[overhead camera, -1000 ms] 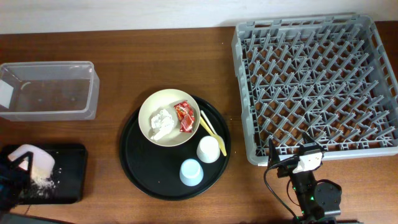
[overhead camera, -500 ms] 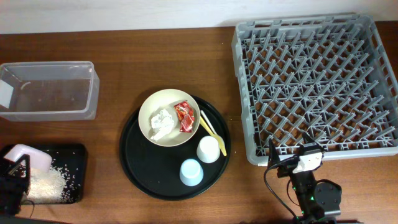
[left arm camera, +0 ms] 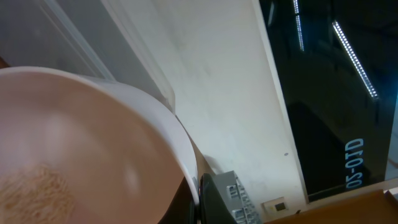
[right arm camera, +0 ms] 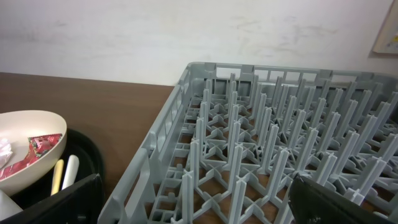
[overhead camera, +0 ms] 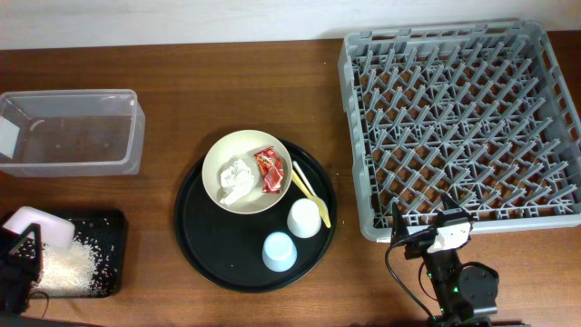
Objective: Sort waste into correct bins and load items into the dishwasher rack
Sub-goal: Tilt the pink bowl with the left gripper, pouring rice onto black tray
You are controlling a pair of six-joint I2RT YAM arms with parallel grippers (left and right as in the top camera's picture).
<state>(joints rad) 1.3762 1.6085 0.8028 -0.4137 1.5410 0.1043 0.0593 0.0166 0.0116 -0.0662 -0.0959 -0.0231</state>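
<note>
Dishwasher rack (overhead camera: pixel 458 127) fills the right of the table, no items loaded in it. Right claw (overhead camera: pixel 427 232) sits at its near edge, fingers wide apart, holding nothing. Round black tray (overhead camera: pixel 204 250) at table centre. Clear tub (overhead camera: pixel 73 132) far left, well apart from the round tray; contents can't be made out. Shallow black tray (overhead camera: pixel 104 227) in the near-left corner, in front of the tub. Large cream bowl (overhead camera: pixel 222 195) on the round tray's back half. Small pink bowl (overhead camera: pixel 38 227) is tilted over the shallow tray's left end, with left claw (overhead camera: pixel 29 245) clamped together on its rim; the wrist view shows a few grains stuck inside. 2 cups on the round tray's near right: white cup (overhead camera: pixel 305 218), light blue cup (overhead camera: pixel 278 252) just beside it. One yellow and one white utensil lie right of the cream bowl. Tissue wad (overhead camera: pixel 236 175) and red wrapper (overhead camera: pixel 268 170) in the cream bowl. Rice grains (overhead camera: pixel 68 265) piled in the shallow tray.
</note>
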